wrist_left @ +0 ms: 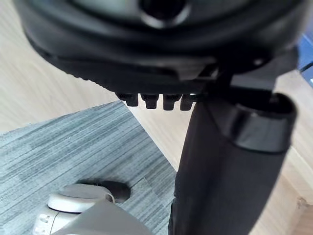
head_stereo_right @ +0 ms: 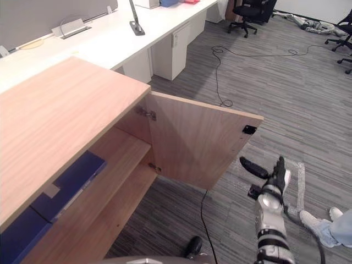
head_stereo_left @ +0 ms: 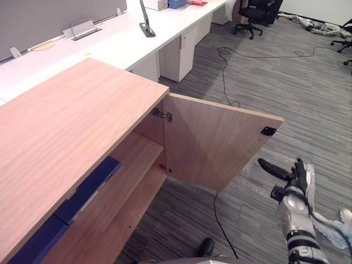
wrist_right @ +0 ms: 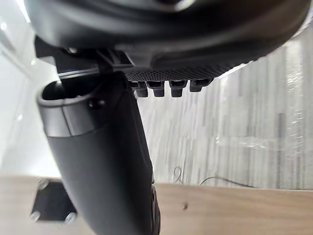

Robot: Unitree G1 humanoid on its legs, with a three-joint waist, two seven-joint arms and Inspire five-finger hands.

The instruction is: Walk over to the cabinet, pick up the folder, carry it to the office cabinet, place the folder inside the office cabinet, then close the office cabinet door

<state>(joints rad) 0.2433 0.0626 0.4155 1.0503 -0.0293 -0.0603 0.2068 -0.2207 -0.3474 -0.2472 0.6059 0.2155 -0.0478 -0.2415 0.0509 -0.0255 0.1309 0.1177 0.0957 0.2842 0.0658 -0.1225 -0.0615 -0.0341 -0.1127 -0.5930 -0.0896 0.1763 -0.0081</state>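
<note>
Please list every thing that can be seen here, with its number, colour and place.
cabinet: one, light wood, left
cabinet door: one, same wood, swung open
folders: seemingly two, blue, on the shelf inside the cabinet
desk: one, white, behind the cabinet
drawer unit: one, white, under the desk
stand: one, black, on the desk
office chairs: at least two, black, far end
carpet: one, grey, floor
person's shoes: two, white, lower right
right hand: one, dark, open, near the door's free edge
left hand: one, dark, open, above carpet beside wood
</note>
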